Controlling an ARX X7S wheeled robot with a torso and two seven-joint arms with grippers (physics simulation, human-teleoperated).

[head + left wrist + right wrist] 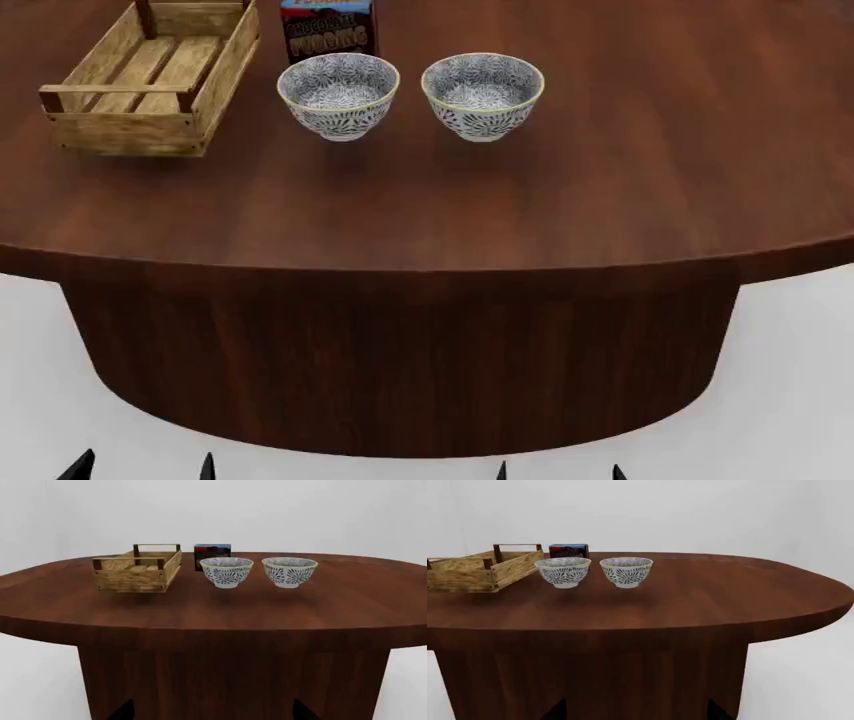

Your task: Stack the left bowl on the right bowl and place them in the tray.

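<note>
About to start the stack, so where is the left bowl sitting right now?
In the head view, the left bowl stands upright on the table, between the tray on its left and the right bowl, just before the pudding box.

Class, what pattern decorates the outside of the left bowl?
Dark blue leaf-like sprays on white cover the left bowl; the left wrist view shows it best.

Head view steep down; wrist views low, level, distant; all share table, bowls.
</note>
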